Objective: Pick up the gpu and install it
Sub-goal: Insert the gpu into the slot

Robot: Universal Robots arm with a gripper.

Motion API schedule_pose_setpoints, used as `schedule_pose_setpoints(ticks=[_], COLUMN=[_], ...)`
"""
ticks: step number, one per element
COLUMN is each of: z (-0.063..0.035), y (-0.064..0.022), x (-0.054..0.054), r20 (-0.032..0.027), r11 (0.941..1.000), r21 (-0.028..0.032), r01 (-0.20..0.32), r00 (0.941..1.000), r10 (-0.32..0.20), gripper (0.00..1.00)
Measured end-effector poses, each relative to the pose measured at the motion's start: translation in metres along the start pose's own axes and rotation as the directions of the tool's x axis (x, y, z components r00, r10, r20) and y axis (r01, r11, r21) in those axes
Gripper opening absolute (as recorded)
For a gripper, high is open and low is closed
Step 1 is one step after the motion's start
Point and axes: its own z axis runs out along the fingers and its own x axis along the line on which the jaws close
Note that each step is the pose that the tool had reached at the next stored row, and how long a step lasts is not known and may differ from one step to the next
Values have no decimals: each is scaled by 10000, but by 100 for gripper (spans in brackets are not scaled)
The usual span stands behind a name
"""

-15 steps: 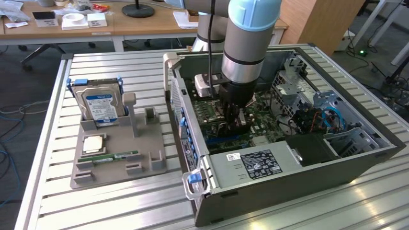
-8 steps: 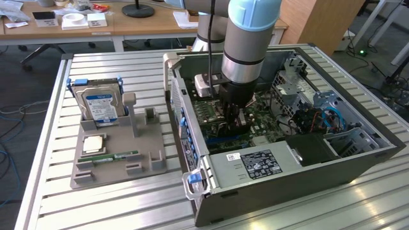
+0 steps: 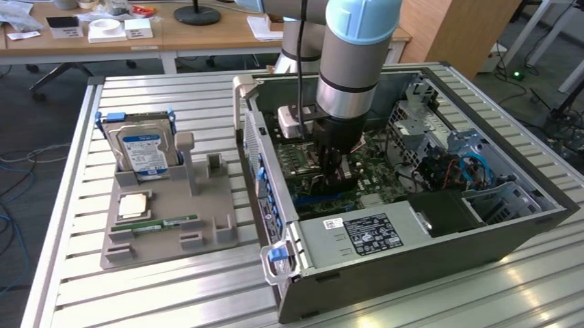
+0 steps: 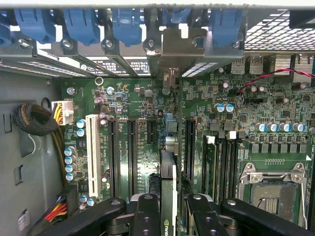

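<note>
My gripper [image 3: 338, 179] reaches down inside the open computer case [image 3: 401, 266], just above the green motherboard [image 3: 383, 178]. In the wrist view the gpu [image 4: 168, 169] stands edge-on between the two black fingers [image 4: 147, 216], a thin dark card running along an expansion slot. Its metal bracket [image 4: 174, 46] sits at the rear slot openings, below the blue latches [image 4: 128, 22]. My gripper [image 4: 173, 216] is shut on the card. How deep the card sits in the slot I cannot tell.
Beside the held card run black expansion slots [image 4: 132, 157] and a white slot [image 4: 92, 152]; the CPU socket [image 4: 270, 189] lies beyond. On the exterior view's left a grey holder [image 3: 164, 232] carries a hard drive [image 3: 141, 150], a RAM stick [image 3: 164, 223] and a chip [image 3: 134, 203].
</note>
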Motion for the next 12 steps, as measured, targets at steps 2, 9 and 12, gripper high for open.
schedule_pose_setpoints(ticks=[2, 9, 12], z=[0, 0, 0], y=[0, 0, 0], x=[0, 0, 0], r20=[0, 0, 2], r11=[10000, 10000, 10000], r21=[0, 1, 0], r01=[0, 0, 0], r00=[10000, 10000, 10000], r10=[0, 0, 0], gripper=[26, 26, 26])
